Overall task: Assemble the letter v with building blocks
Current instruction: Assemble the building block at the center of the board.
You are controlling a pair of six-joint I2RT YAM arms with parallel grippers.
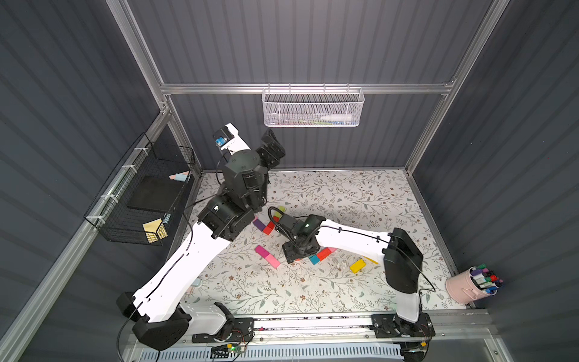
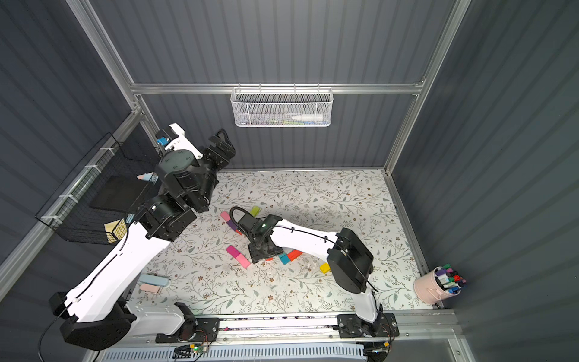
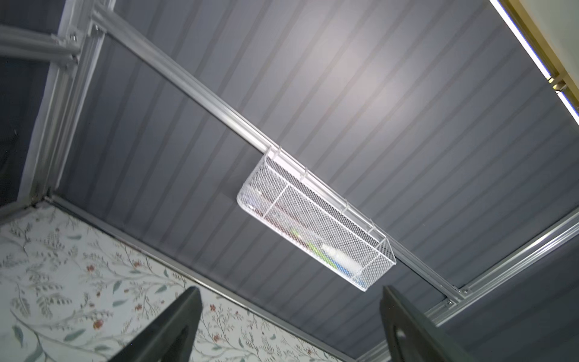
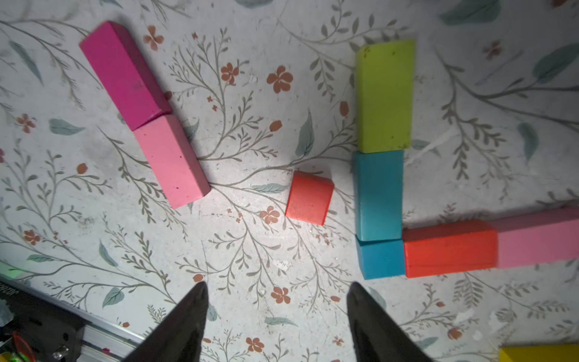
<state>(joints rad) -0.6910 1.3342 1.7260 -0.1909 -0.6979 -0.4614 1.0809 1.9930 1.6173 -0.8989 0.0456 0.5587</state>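
Robot test cell in a lab. Aluminium extrusion frame (image 1: 300, 88), grey ribbed wall panels (image 1: 313, 40). Left arm (image 1: 188, 260) and right arm (image 1: 351, 238) mounted on front rail (image 1: 313, 322). Floral-papered worktop (image 1: 344, 194). Storage around the edges: white mesh basket (image 1: 313, 108), black wire basket (image 1: 131, 219), pink marker pot (image 1: 462, 290).

Coloured building blocks (image 2: 242, 260) scattered across floral mat (image 2: 329, 200). Left gripper (image 2: 221, 135) raised near back wall (image 2: 297, 147); right arm (image 2: 300, 238) low over blocks.

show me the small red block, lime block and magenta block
small red block (image 4: 309, 198), right wrist view, top face
lime block (image 4: 384, 94), right wrist view, top face
magenta block (image 4: 122, 74), right wrist view, top face
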